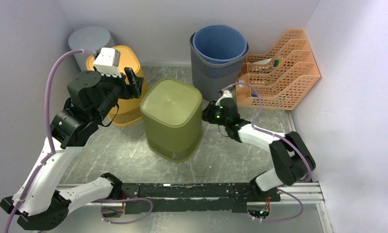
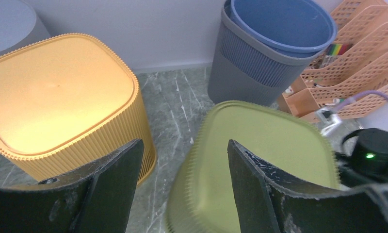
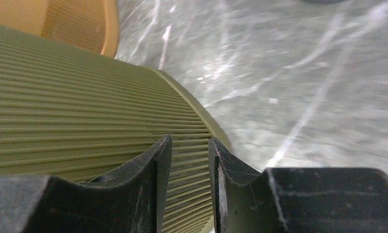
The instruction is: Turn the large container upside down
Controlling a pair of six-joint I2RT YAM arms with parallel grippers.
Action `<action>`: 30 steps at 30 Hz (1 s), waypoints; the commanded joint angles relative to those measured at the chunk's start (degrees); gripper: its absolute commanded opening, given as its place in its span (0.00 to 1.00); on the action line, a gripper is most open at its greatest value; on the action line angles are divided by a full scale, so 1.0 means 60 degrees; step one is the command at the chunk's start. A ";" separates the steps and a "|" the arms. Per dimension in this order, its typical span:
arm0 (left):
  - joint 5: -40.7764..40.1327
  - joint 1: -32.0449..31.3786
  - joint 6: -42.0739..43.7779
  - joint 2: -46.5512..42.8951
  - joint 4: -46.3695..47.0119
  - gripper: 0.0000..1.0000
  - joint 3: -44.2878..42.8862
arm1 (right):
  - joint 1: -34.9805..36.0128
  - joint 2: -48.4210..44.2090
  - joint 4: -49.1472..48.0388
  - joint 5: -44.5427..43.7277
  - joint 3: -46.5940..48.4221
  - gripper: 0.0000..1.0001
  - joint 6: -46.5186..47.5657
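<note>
While olive container (image 1: 171, 118) sits base-up, left gripper (image 2: 185, 145) spread wide just beside it; right gripper (image 3: 189, 141) narrowly apart at its wall

Large olive ribbed container (image 1: 171, 119); inverted, base uppermost

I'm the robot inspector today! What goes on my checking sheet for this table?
Surface: grey marbled table.
Job's things: green container stands bottom-up in the middle.
Clutter: bottom-up yellow bin and grey bin; blue bucket inside grey basket; orange rack.
Grippers: left gripper open above the green container's edge; right gripper jaws narrow beside its ribbed side, grip unclear.
Cables: purple cable loops along each arm.
Surroundings: plain pale walls.
</note>
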State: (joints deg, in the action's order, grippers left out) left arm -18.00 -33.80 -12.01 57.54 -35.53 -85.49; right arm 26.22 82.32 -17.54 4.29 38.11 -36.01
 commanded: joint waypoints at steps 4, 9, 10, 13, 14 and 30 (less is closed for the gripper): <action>0.0855 0.0031 0.0082 -0.0228 0.0187 0.76 -0.0204 | 0.2531 0.2422 -0.0664 -0.0739 0.1931 0.33 -0.0647; 0.0687 0.0024 0.0181 -0.0392 0.0105 0.76 -0.0098 | 0.4158 0.4413 -0.0723 -0.0627 0.4136 0.33 -0.0894; 0.0658 0.0023 0.0187 -0.0424 0.0126 0.76 -0.0062 | 0.4453 0.4820 -0.0673 -0.0551 0.4635 0.33 -0.0910; 0.0639 0.0023 0.0220 -0.0464 0.0103 0.76 -0.0019 | 0.5140 0.5975 -0.0602 -0.0318 0.6084 0.33 -0.0944; 0.0643 0.0021 0.0217 -0.0464 0.0080 0.76 -0.0011 | 0.5306 0.6239 -0.0685 -0.0260 0.6376 0.33 -0.0973; 0.0643 0.0023 0.0244 -0.0558 0.0341 0.76 0.0639 | 0.5436 0.5732 -0.2041 -0.0087 0.5730 0.33 -0.0437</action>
State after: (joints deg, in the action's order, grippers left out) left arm -14.76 -33.80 -11.33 54.59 -35.38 -82.81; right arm 58.87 122.80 -26.76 6.13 77.43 -40.01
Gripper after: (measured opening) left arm 0.760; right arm 0.328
